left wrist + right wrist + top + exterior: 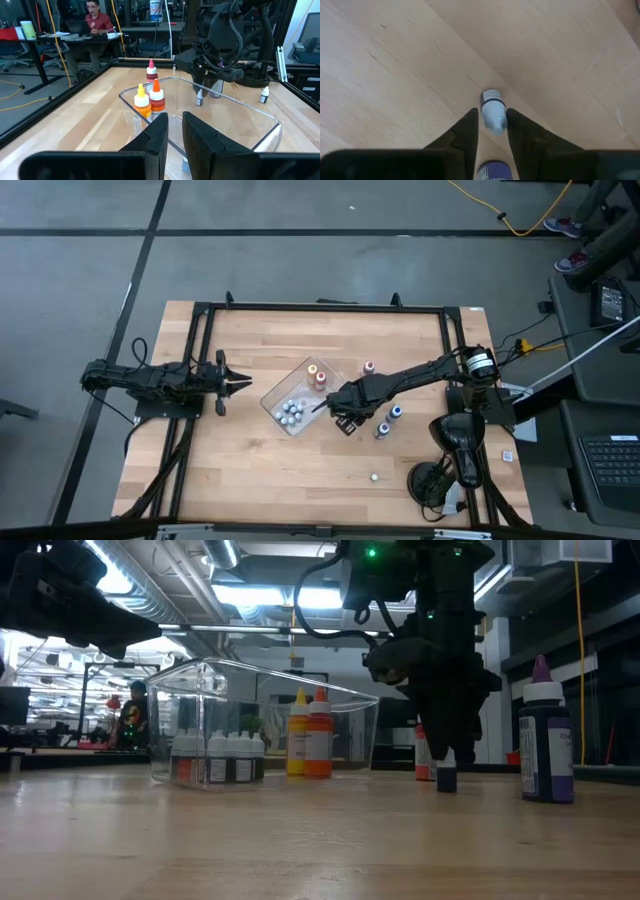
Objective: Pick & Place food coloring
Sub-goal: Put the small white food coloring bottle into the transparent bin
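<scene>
Right wrist view shows a tiny pale food coloring bottle with a dark band under its cap, set between the two dark fingers of the right gripper. The fingers stand narrow, pressed or nearly pressed against the bottle's sides, so the grip looks made or a moment from it; whether both pads truly touch cannot be told. Beneath it lies bare wooden table, and the low view suggests the bottle still stands on the wood or just above it.

To do this step well, the judgement is that the fingers should finish closing squarely on the bottle's body, not its rounded cap, then lift straight up before travelling. A thing this small could pivot or squirt out if pinched off-centre.

Just beside the grasp stands a purple-capped bottle, near enough to be knocked by a sideways move. Farther off in the high view, the clear plastic tray sits on the other side of the gripper, already holding a cluster of pale bottles plus an orange and a yellow one. More bottles remain loose on the table.

The left gripper waits well apart, near the table's left side, fingers closed on nothing.
</scene>
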### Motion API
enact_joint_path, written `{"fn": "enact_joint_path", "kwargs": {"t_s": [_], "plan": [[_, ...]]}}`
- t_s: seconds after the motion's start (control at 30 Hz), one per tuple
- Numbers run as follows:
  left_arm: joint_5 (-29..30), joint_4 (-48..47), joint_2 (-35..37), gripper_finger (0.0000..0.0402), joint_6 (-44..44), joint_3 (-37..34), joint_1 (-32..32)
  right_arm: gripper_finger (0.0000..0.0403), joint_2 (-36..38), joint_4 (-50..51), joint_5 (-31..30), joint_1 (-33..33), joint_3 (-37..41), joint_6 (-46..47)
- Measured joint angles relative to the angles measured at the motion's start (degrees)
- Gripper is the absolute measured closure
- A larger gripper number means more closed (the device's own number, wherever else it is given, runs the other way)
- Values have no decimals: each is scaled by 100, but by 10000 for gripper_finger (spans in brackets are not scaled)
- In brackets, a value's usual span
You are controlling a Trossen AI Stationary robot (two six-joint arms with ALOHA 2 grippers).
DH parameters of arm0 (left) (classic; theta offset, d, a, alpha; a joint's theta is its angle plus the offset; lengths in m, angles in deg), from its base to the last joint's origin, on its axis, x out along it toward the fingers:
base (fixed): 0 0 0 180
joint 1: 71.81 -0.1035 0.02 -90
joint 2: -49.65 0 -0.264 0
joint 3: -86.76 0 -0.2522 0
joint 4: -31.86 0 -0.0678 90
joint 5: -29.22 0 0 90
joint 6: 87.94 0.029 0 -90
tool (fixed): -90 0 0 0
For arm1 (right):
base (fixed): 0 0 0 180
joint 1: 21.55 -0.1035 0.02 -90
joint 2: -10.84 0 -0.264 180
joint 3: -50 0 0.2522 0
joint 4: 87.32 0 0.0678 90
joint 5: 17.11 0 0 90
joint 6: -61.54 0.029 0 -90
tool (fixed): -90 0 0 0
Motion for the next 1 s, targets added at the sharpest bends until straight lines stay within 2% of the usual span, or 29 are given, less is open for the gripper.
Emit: {"fn": "enact_joint_path", "kwargs": {"t_s": [0.2,0.4,0.8,1.0], "plan": [[0,-2,0,346,0,1,-1,350,0,17,-28,-1,-5,-21],[0,0,2,344,0,0,-2,354,-7,399,-76,0,-312,-251],[0,0,2,348,-1,1,-1,352,-7,2265,-46,164,-2389,-1049],[0,-2,2,343,0,0,-2,351,-4,2481,-46,325,-3361,-1371]]}}
